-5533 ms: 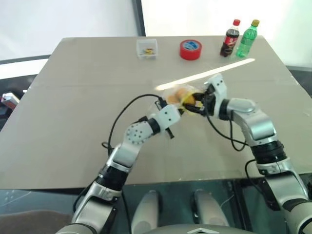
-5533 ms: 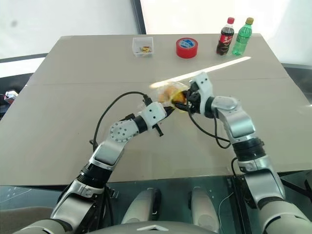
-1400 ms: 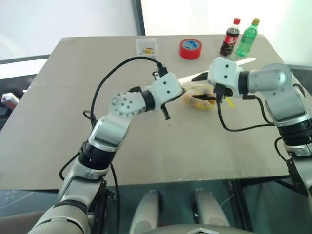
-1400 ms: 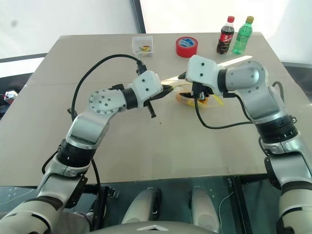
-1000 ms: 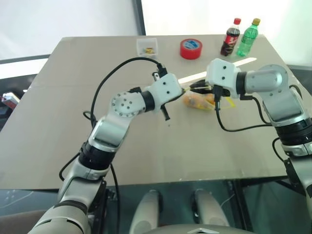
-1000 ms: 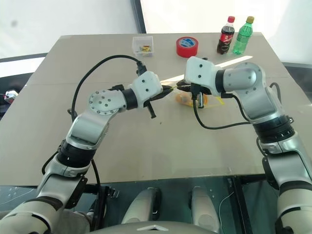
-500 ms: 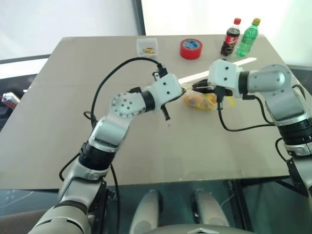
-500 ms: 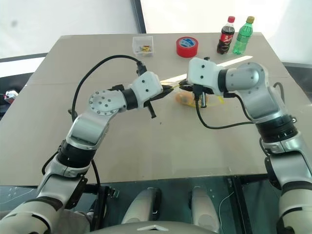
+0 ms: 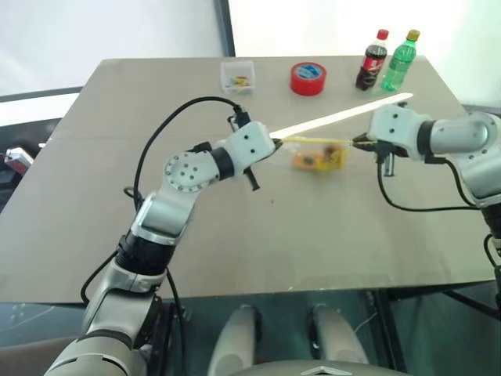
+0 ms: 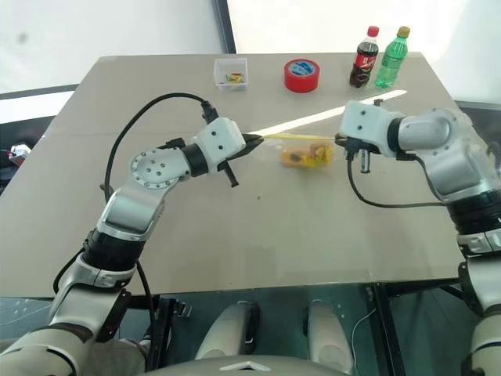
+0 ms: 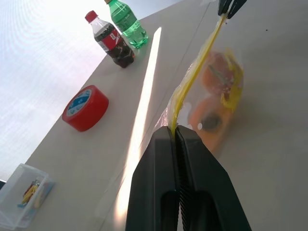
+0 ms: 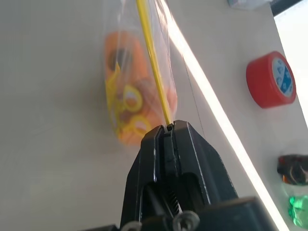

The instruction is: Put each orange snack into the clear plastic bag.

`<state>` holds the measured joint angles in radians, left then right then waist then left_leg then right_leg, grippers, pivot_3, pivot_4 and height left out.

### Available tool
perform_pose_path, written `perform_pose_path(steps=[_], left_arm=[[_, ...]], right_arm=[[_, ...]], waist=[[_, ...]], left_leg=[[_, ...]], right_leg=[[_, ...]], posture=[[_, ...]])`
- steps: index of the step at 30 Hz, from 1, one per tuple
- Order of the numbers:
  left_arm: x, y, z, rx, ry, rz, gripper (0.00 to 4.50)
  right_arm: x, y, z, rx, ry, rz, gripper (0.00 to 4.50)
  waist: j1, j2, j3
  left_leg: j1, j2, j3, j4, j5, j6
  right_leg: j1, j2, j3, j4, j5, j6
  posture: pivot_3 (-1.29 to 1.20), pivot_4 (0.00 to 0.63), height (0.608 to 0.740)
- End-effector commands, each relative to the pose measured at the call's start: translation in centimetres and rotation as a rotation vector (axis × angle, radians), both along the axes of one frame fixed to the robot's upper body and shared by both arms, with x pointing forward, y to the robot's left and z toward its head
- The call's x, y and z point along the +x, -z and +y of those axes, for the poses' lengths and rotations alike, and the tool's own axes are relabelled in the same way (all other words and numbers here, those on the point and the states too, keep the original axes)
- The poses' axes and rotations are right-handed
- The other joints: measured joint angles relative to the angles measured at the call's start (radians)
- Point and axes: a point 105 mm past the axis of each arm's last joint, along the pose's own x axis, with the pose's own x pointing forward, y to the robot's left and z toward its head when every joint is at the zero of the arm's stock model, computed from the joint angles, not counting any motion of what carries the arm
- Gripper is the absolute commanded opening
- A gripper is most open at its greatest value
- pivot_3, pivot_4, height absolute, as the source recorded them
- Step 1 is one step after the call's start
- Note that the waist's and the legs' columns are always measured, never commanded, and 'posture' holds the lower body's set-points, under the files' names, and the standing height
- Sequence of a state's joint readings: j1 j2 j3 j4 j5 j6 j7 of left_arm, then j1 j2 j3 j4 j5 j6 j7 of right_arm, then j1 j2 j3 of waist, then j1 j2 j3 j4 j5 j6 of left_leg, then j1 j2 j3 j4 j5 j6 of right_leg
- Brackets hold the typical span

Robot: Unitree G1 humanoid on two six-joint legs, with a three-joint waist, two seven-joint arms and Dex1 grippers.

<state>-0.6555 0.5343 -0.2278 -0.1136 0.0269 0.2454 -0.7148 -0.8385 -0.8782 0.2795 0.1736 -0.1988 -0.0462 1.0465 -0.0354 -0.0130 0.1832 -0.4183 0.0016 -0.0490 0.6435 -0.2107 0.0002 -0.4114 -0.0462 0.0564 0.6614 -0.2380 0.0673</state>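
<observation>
The clear plastic bag [image 9: 317, 157] hangs above the middle of the table [image 9: 235, 227], held up by its yellow strip [image 9: 307, 140], which is stretched taut and nearly level between the two grippers. Inside it, the orange snacks [image 11: 211, 96] sit low in the sagging belly of the bag, below the strip. The bag's long axis runs side to side across the robot's front, from one gripper to the other.

The left gripper [image 9: 274, 144] pinches one end of the strip with its fingers pressed together. The right gripper [image 9: 358, 142] pinches the other end, fingers likewise clamped on it. The snacks hang closer to the right gripper than to the left.

Both snacks appear to be inside already, so what seems left is sealing or setting the bag down.

Farther back on the table stand a red tape roll [image 9: 308, 78], a cola bottle [image 9: 371, 61], a green bottle [image 9: 398, 61] and a small clear box [image 9: 237, 77], well apart from the bag.
</observation>
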Motion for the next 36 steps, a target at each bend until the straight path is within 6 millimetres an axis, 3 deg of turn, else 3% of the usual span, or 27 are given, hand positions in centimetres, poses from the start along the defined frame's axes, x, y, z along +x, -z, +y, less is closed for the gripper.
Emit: perform_pose_path(steps=[1,8,12,16,18,20,23,26,27,28,29,32,33,36], left_arm=[[0.3,-1.3,1.0,-0.020,-0.028,-0.062,0.00],[1.1,-2.7,0.2,-0.067,-0.020,-0.122,0.00],[2.7,-4.4,-0.5,-0.088,-0.046,-0.225,0.00],[3.7,-7.6,-0.7,-0.120,-0.066,-0.358,0.00],[3.6,-8.5,-0.4,-0.144,-0.071,-0.391,0.00],[3.4,-7.9,-0.1,-0.135,-0.065,-0.376,0.00],[2.6,-4.7,0.0,-0.108,-0.035,-0.228,0.00],[0.2,-0.2,-0.6,-0.100,0.044,-0.032,0.00],[-0.3,1.2,-0.8,-0.078,0.043,-0.005,0.31],[-0.7,2.3,-0.8,-0.057,0.035,0.012,0.63],[-0.9,2.9,-0.9,-0.091,0.012,0.037,0.80],[-1.5,3.3,-0.9,-0.214,-0.047,0.116,2.15],[-2.0,3.3,-0.8,-0.249,-0.050,0.148,2.49],[-3.3,3.6,1.1,-0.350,-0.100,0.246,2.49]], right_arm=[[0.2,-1.9,-2.4,0.003,0.093,-0.071,0.12],[0.9,-2.8,-2.1,0.039,0.112,-0.143,0.12],[2.5,-5.7,-1.1,0.121,0.130,-0.313,0.12],[3.0,-8.1,-1.4,0.168,0.144,-0.425,0.12],[2.7,-8.7,-1.5,0.192,0.148,-0.428,0.12],[2.2,-8.3,-1.6,0.204,0.145,-0.396,0.12],[0.9,-5.7,-1.7,0.220,0.141,-0.244,0.12],[-0.9,-1.0,-1.9,0.259,0.159,-0.051,0.12],[-1.4,0.6,-2.2,0.276,0.179,0.005,0.71],[-1.9,1.9,-2.5,0.279,0.192,0.048,0.97],[-2.4,3.2,-2.7,0.301,0.211,0.096,1.37],[-4.2,6.3,-3.7,0.381,0.283,0.272,2.77],[-5.0,7.0,-4.0,0.411,0.292,0.330,2.79],[-6.9,7.8,-5.0,0.543,0.326,0.442,2.79]], waist=[[0.000,0.000,0.000],[-0.003,0.000,0.000],[-0.003,0.000,0.000],[-0.002,0.000,0.000],[-0.001,0.000,0.000],[-0.001,0.000,0.000],[-0.002,0.000,0.000],[-0.002,0.000,0.000],[-0.001,0.000,-0.001],[-0.001,-0.001,-0.001],[0.002,-0.001,-0.001],[0.009,-0.001,-0.001],[0.009,-0.001,-0.001],[0.003,-0.001,-0.001]], left_leg=[[0.000,0.000,0.000,0.000,0.000,0.000],[0.000,0.000,0.000,0.000,0.000,0.000],[0.000,0.000,0.001,0.002,0.000,0.000],[0.000,0.000,0.000,0.001,0.000,0.000],[-0.001,0.000,0.000,0.001,0.000,0.000],[-0.001,0.000,0.001,0.001,0.000,0.000],[-0.001,0.000,0.001,-0.001,0.000,0.000],[-0.001,0.000,0.001,-0.001,0.000,0.000],[-0.001,0.000,0.001,-0.001,0.000,0.000],[0.000,0.000,0.000,-0.001,0.000,0.000],[0.001,0.000,0.000,-0.001,0.000,0.001],[-0.001,0.000,0.000,0.002,0.000,0.001],[-0.001,0.000,0.000,0.004,0.000,0.001],[0.001,0.001,0.000,0.005,0.000,0.001]], right_leg=[[0.000,0.000,0.000,0.000,0.000,0.000],[0.000,0.000,0.000,0.000,0.000,0.000],[0.000,0.000,0.000,0.001,0.000,0.000],[0.000,0.000,0.000,0.001,0.000,0.000],[0.000,0.000,0.000,0.000,0.000,0.000],[0.000,0.000,0.000,-0.001,0.000,0.000],[0.000,0.000,0.001,-0.002,0.000,0.000],[0.000,0.000,0.001,-0.002,0.000,0.000],[0.000,0.000,0.001,-0.001,0.000,0.000],[0.001,0.000,0.000,-0.002,0.000,0.000],[0.002,0.000,0.001,-0.002,0.000,0.000],[0.001,0.000,0.000,0.000,0.000,0.000],[0.001,0.000,0.000,0.001,0.000,0.000],[0.003,0.000,0.001,0.002,0.000,0.000]], posture=[[0.00,0.150,0.740],[0.00,0.150,0.740],[0.00,0.150,0.740],[0.00,0.150,0.740],[0.00,0.150,0.740],[0.00,0.150,0.740],[0.00,0.150,0.740],[0.00,0.150,0.740],[0.00,0.150,0.740],[0.00,0.150,0.740],[0.00,0.150,0.740],[0.00,0.150,0.740],[0.00,0.150,0.740],[0.00,0.150,0.740]])
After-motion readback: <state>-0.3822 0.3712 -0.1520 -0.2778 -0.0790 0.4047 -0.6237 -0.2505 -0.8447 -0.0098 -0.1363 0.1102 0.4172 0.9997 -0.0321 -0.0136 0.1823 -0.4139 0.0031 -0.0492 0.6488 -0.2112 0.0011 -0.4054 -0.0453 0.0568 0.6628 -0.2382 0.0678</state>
